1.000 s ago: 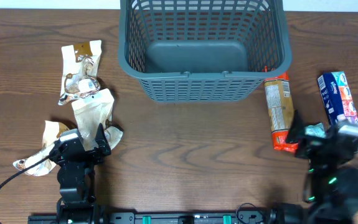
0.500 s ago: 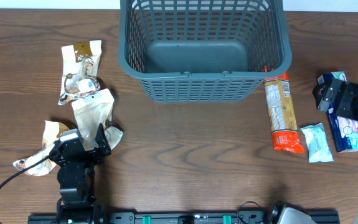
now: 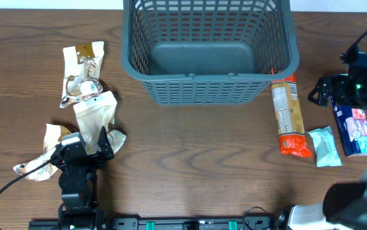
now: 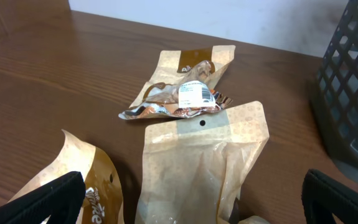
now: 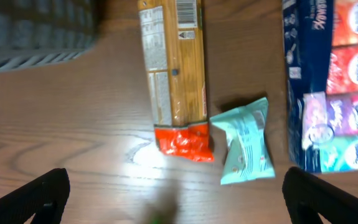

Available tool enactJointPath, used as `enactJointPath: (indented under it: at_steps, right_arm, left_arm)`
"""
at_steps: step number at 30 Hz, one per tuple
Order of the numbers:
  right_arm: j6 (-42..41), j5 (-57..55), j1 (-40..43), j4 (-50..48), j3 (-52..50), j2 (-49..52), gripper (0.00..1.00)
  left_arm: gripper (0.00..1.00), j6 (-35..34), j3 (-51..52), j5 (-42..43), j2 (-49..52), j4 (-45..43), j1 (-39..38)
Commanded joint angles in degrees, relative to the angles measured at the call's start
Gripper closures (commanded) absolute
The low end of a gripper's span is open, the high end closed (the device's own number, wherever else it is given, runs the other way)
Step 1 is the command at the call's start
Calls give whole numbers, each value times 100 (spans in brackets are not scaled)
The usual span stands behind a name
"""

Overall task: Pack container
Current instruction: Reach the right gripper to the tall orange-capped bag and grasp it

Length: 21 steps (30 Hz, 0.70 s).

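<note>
Grey container [image 3: 202,89] upright, long axis left-right (mouth up); left jaws, right jaws both apart.

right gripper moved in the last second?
Yes. The right gripper moved farther back, from the near end of the orange pack to level with the front of the container.

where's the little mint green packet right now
On the right side of the overhead view, the small mint-green plastic packet lies between the long orange-and-red packet and the dark blue multicoloured pack.
</note>
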<state>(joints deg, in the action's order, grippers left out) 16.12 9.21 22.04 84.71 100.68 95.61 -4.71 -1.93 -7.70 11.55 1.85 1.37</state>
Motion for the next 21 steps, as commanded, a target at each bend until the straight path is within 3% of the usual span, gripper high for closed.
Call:
enactJointPath:
  at_steps: [1, 14, 21]
  right_arm:
    - [358, -9, 22, -55, -33, 352, 1]
    - [863, -389, -529, -341, -33, 1703, 1]
    - [472, -535, -774, -1078, -33, 2072, 1]
  left_arm:
    - [1, -55, 118, -26, 4, 17, -22]
    - [1, -55, 118, -26, 4, 20, -22]
    - [1, -55, 118, -26, 4, 20, -22]
